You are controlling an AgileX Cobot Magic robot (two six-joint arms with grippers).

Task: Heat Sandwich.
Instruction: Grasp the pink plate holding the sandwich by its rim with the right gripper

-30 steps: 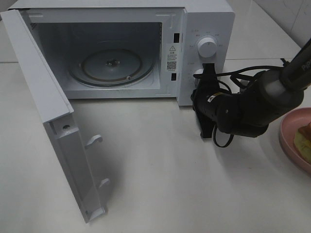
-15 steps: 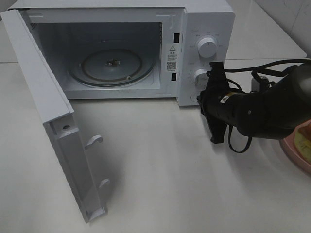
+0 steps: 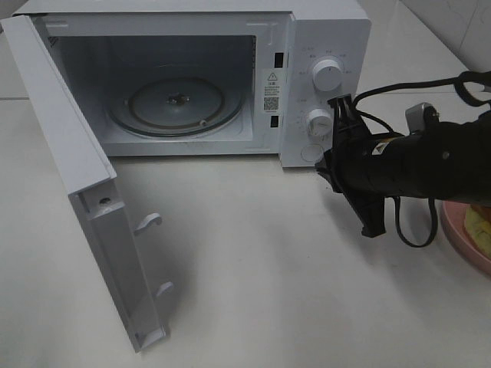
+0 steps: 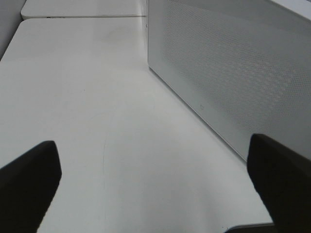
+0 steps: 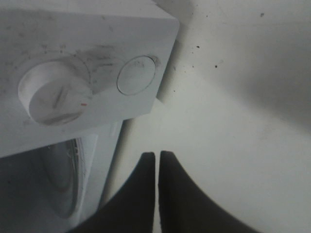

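Door [image 3: 57, 115] open, turntable [image 3: 176, 100] bare: loading step in hand. Right fingers [image 5: 143, 187] pressed together, empty, just short of the microwave's [image 3: 330, 38] lower dial [image 5: 56, 97]. Left fingers [image 4: 29, 177] spread wide, empty, door's outer face alongside. Sandwich [image 3: 480, 222] on pink plate [image 3: 459, 239], behind right fingers, partly hidden by that arm. Next, likely: swing right fingers back, spread them, grip plate rim.
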